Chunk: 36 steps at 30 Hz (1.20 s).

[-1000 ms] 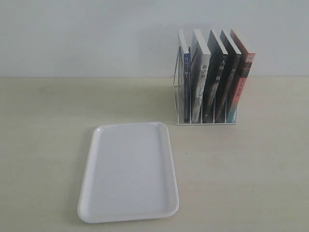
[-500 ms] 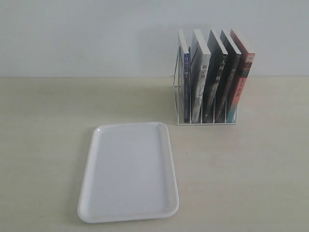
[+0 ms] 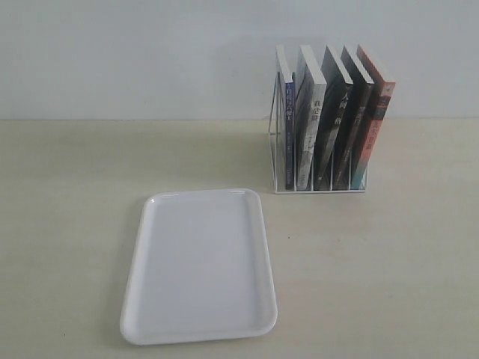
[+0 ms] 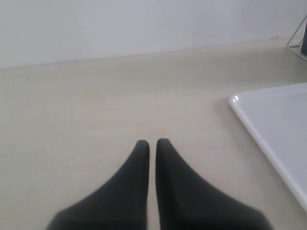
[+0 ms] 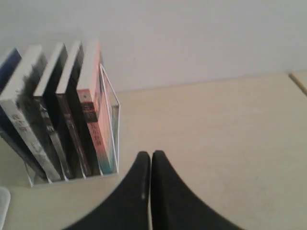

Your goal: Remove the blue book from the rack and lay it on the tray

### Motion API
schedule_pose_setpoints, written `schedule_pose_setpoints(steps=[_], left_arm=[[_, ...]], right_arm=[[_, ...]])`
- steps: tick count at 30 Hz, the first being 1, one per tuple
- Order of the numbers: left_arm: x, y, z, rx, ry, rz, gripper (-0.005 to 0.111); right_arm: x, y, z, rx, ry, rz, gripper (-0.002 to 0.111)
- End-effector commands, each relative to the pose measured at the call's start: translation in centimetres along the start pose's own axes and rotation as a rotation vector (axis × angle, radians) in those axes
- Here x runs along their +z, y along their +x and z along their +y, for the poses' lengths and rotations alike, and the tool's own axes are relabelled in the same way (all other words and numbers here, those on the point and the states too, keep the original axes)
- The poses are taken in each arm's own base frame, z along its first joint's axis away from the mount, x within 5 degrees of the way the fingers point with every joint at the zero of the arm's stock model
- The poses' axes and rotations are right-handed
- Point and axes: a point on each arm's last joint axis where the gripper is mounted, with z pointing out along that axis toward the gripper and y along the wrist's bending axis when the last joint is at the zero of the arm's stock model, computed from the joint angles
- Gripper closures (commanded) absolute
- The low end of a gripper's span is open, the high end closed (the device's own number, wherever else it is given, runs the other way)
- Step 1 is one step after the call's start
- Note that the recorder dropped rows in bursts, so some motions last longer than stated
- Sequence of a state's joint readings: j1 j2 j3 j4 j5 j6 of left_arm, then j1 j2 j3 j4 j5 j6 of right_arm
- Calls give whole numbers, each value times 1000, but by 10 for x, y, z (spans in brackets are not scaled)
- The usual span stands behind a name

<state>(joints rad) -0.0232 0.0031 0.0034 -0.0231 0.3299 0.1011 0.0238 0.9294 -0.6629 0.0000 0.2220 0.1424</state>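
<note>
The blue book (image 3: 289, 123) stands upright in the leftmost slot of the white wire rack (image 3: 320, 188), its blue spine facing the exterior camera. In the right wrist view only a sliver of the blue book (image 5: 8, 62) shows at the frame's edge, in the slot of the rack (image 5: 111, 103) farthest from my gripper. The white tray (image 3: 200, 265) lies flat in front of the rack and to its left, with nothing on it. My right gripper (image 5: 151, 154) is shut and holds nothing. My left gripper (image 4: 152, 142) is shut over bare table beside the tray (image 4: 276, 124). Neither gripper appears in the exterior view.
To the right of the blue book the rack holds a grey-white book (image 3: 308, 127), two black-spined books (image 3: 334, 123) and a red-orange-spined book (image 3: 372, 123). A pale wall rises behind the table (image 3: 75, 224). A table corner (image 5: 298, 79) shows in the right wrist view.
</note>
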Motion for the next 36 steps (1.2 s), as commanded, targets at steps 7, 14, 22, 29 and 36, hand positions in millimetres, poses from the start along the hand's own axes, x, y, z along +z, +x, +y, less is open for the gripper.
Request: schedule_pose_setpoints(steps=[7, 14, 22, 29, 36], left_arm=[[-1, -3, 0, 1, -3, -22, 102], [-1, -3, 0, 1, -3, -22, 102], [-1, -3, 0, 1, -3, -22, 102], [-1, -3, 0, 1, -3, -22, 102], [-1, -3, 0, 1, -3, -22, 102]], right_arm=[[63, -120, 24, -183, -66, 370, 109], [143, -175, 45, -155, -212, 471, 109], [216, -138, 44, -110, -242, 591, 70], [240, -117, 41, -106, -244, 653, 70], [246, -108, 55, -127, -274, 674, 70]])
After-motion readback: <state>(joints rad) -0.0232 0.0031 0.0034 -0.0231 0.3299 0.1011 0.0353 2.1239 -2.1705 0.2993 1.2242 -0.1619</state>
